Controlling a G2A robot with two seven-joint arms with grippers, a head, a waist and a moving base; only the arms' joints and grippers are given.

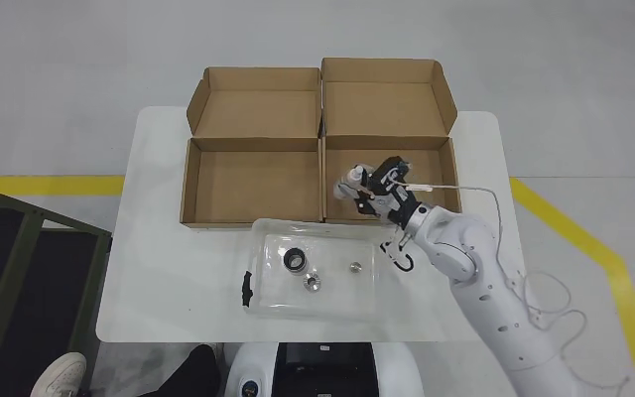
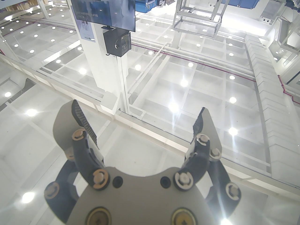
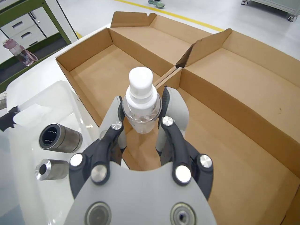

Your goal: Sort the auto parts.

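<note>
right gripper (image 3: 143,105) clamping white-capped spray bottle (image 3: 141,87), above right cardboard box (image 1: 437,164)

light: bright, even | glare: starbursts off ceiling lamps (image 2: 173,107) | shadows: soft | edges: bowed

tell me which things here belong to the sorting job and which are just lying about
Job: right gripper, spray bottle it grips, left box, right box, clear tray, large sleeve, small sleeve, small fitting.
Lying about: pink bottle, green rack.
</note>
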